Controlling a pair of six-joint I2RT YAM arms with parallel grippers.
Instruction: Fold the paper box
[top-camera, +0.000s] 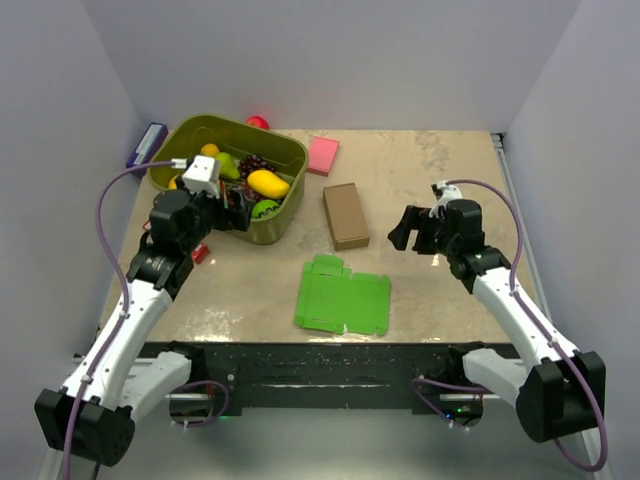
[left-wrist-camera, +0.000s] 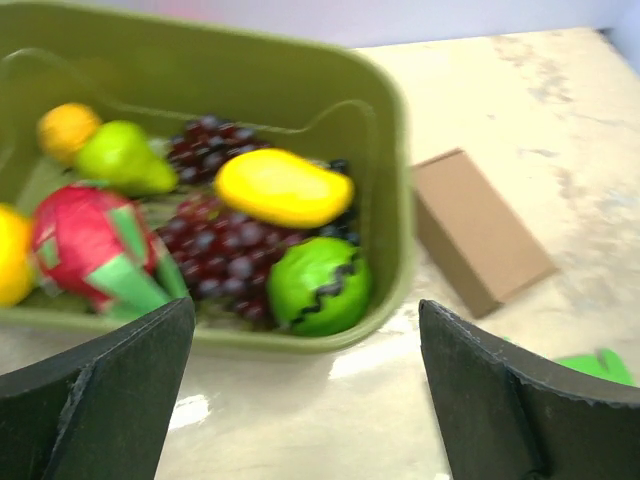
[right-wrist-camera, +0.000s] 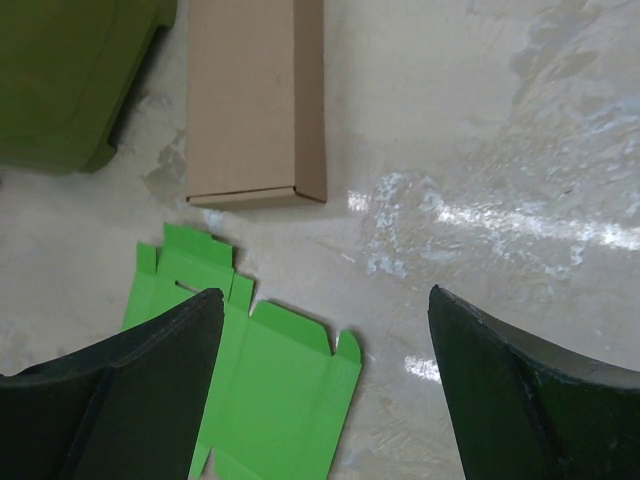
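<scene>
The paper box (top-camera: 342, 298) is a bright green die-cut blank lying flat on the table near the front edge, midway between the arms. It also shows in the right wrist view (right-wrist-camera: 270, 390), and a corner shows in the left wrist view (left-wrist-camera: 598, 364). My left gripper (top-camera: 232, 210) is open and empty, hovering at the near wall of the olive bin, well left of the blank. My right gripper (top-camera: 412, 230) is open and empty, above the table to the right of and behind the blank.
An olive-green bin (top-camera: 288, 160) of toy fruit stands at the back left. A brown cardboard box (top-camera: 345, 215) lies behind the blank. A pink square pad (top-camera: 322, 155) lies at the back. A small red thing (top-camera: 200, 253) lies beneath the left arm.
</scene>
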